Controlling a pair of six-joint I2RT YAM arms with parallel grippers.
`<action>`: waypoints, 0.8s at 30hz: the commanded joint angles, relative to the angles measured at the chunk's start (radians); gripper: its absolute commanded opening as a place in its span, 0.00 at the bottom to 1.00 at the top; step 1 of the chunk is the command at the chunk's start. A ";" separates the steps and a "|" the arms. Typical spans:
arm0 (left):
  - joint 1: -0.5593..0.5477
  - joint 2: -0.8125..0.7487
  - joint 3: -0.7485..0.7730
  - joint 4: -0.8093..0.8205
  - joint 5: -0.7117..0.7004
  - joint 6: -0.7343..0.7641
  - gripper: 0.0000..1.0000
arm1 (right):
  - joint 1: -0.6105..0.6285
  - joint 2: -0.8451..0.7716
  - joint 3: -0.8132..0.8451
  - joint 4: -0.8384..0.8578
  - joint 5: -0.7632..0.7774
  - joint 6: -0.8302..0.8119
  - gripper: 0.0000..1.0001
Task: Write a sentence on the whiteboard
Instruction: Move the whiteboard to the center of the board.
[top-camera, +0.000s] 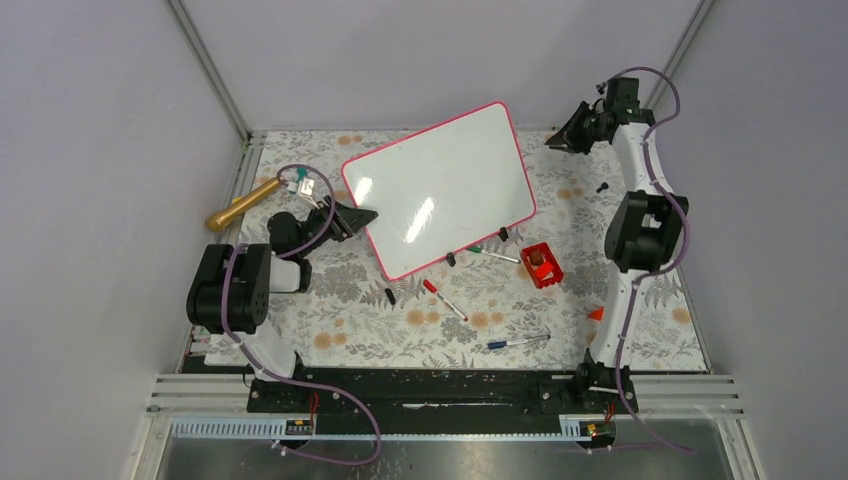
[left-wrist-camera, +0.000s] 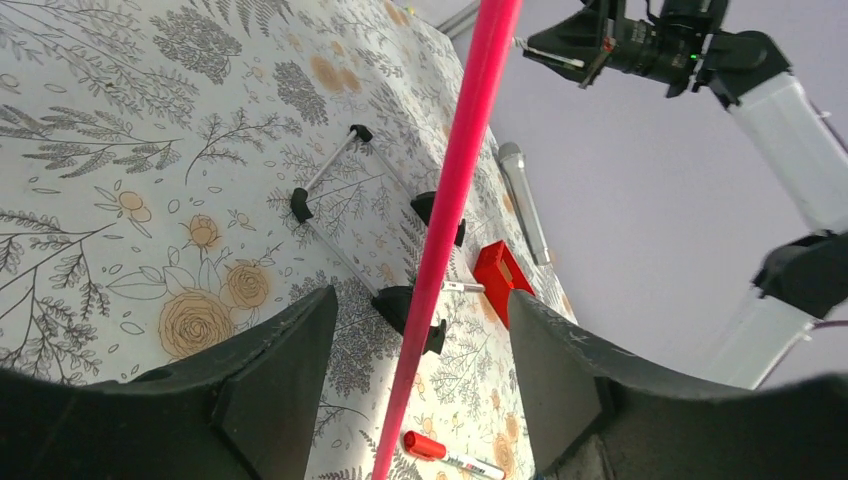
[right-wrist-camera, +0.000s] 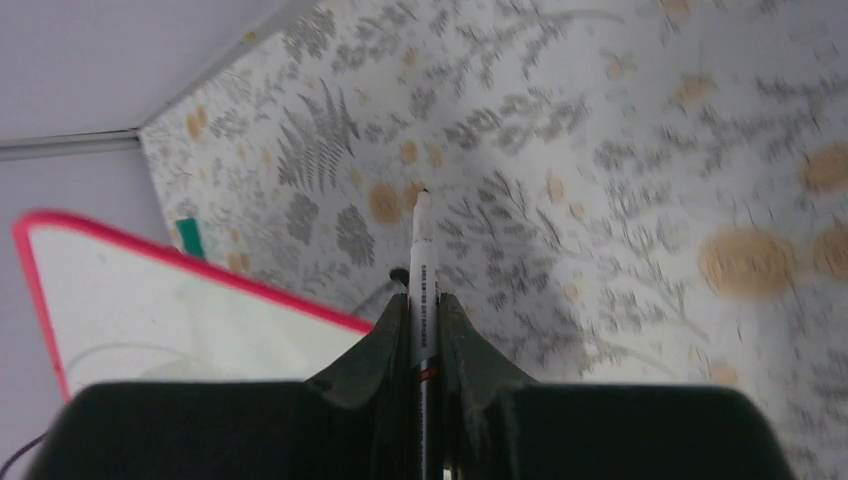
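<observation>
Grips a marker (right-wrist-camera: 419, 255) in the right pincer (top-camera: 558, 140), closed on its barrel, tip forward. Finds the whiteboard (top-camera: 440, 190) to the left of that pincer, near but apart, propped tilted on the bench (top-camera: 330, 300), long axis running left to right, blank. Has the left pincer (top-camera: 355, 217) open astride its pink edge. Likely calls for a leftward reach.

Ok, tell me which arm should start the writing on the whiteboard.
Right. The right gripper is shut on a marker, tip forward, close to the whiteboard, which is blank. The left gripper is open, jaws either side of the board's pink edge, holding no pen.
</observation>
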 joint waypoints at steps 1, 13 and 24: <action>0.001 -0.080 -0.022 -0.025 -0.094 0.026 0.62 | -0.017 0.248 0.390 -0.200 -0.262 0.032 0.00; -0.005 -0.037 0.058 -0.029 -0.063 0.021 0.46 | 0.031 0.367 0.303 0.064 -0.534 0.220 0.00; -0.026 0.034 0.131 -0.069 -0.033 0.074 0.30 | 0.061 0.263 0.008 0.182 -0.554 0.246 0.00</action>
